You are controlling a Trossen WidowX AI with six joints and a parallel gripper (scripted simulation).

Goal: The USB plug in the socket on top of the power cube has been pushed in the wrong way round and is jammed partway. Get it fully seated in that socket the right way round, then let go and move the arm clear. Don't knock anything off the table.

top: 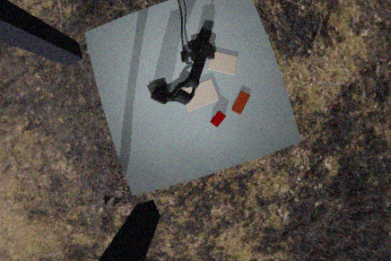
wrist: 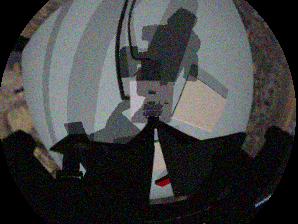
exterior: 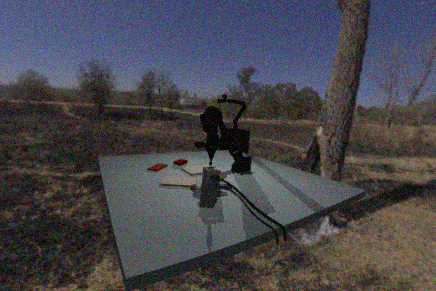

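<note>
Table: flat pale blue-grey square slab, matt and smooth, crossed by long straight shadows; seen from above it lies turned at an angle on rough dry ground.
Arm: black, jointed, bent in an arc from its base at the left to the wrist above the cube.
Gripper: black parallel jaws pointing straight down, closed almost fully on the plug; in the wrist view only a narrow slit shows between the fingers.
Plug: small grey block with a darker end, held in the jaws directly above the cube; too blurred to tell which way round it faces or whether it touches the socket.
Cube: upright grey box, plain-sided and matt, standing on the table under the gripper, in front of the arm's base in the exterior view.
Cables: two thin black cords running side by side from the cube's foot to the table edge.
Cards: two flat cream rectangles lying on the table, one partly under the arm, the other just beyond it.
Red block: small, low, bright red, rectangular, right of the nearer card.
Orange block: longer, flat, orange-brown, just beside the red block and apart from it.
</note>
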